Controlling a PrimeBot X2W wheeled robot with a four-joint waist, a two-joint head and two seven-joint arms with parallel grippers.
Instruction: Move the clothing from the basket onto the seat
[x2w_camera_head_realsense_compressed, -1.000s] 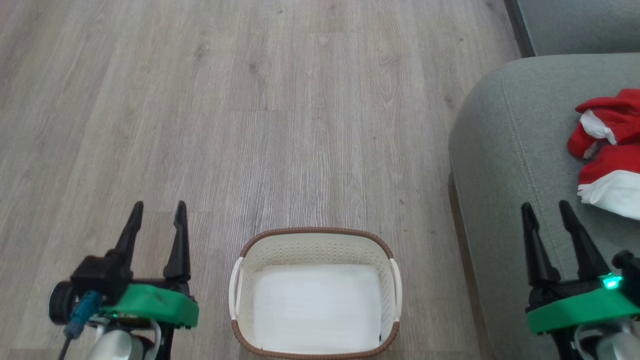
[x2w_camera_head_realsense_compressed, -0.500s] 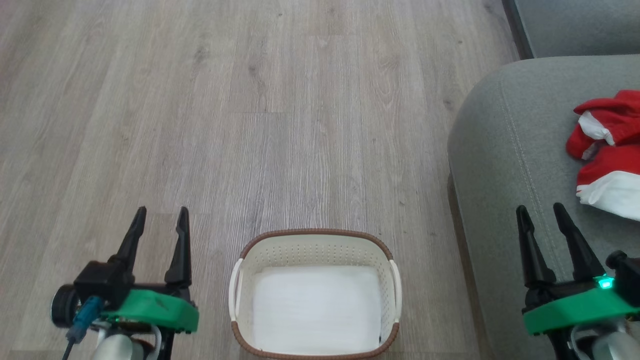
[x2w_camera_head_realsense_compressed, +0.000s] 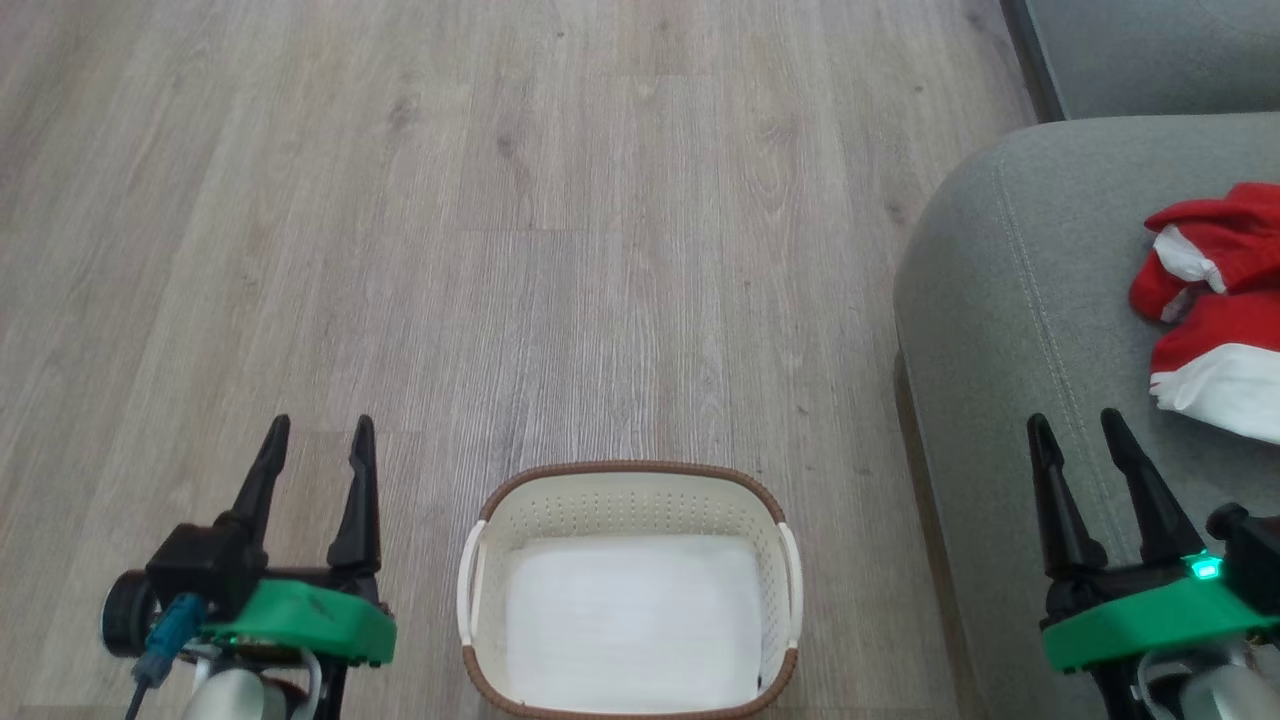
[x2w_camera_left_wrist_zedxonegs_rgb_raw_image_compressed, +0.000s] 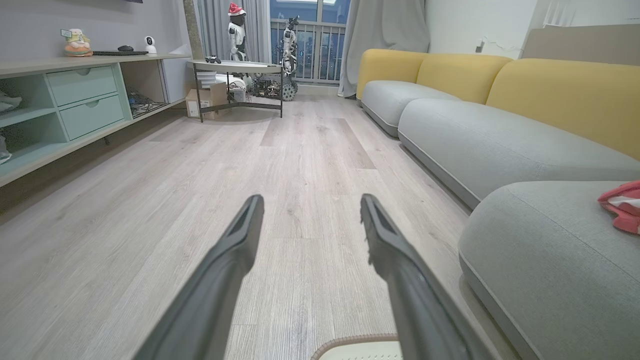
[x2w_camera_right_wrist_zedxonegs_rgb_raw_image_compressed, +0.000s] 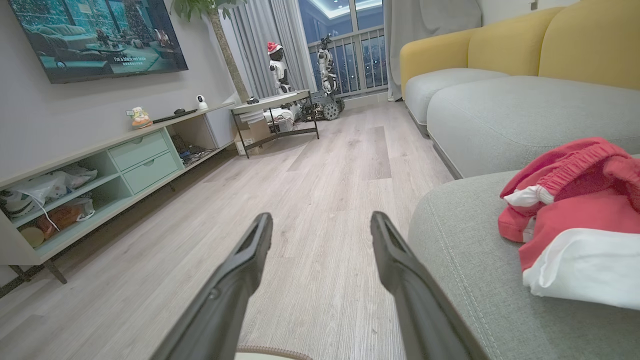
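Over the last second the changes were minor, and the head view itself shifted a little. The left gripper (x2w_camera_head_realsense_compressed: 318, 428) sat marginally lower in that view, fingers spread wide and empty, over the floor (x2w_camera_head_realsense_compressed: 600, 250) beside the basket (x2w_camera_head_realsense_compressed: 630, 466). The basket stood empty, showing its pale bottom. The right gripper (x2w_camera_head_realsense_compressed: 1072, 425) had drawn back slightly over the rounded edge of the seat (x2w_camera_head_realsense_compressed: 1000, 330), fingers wide, holding nothing. The clothing (x2w_camera_head_realsense_compressed: 1215, 300) lay crumpled on the seat, unmoved and clear of both grippers. The transfer therefore appeared not yet done, with both arms still.
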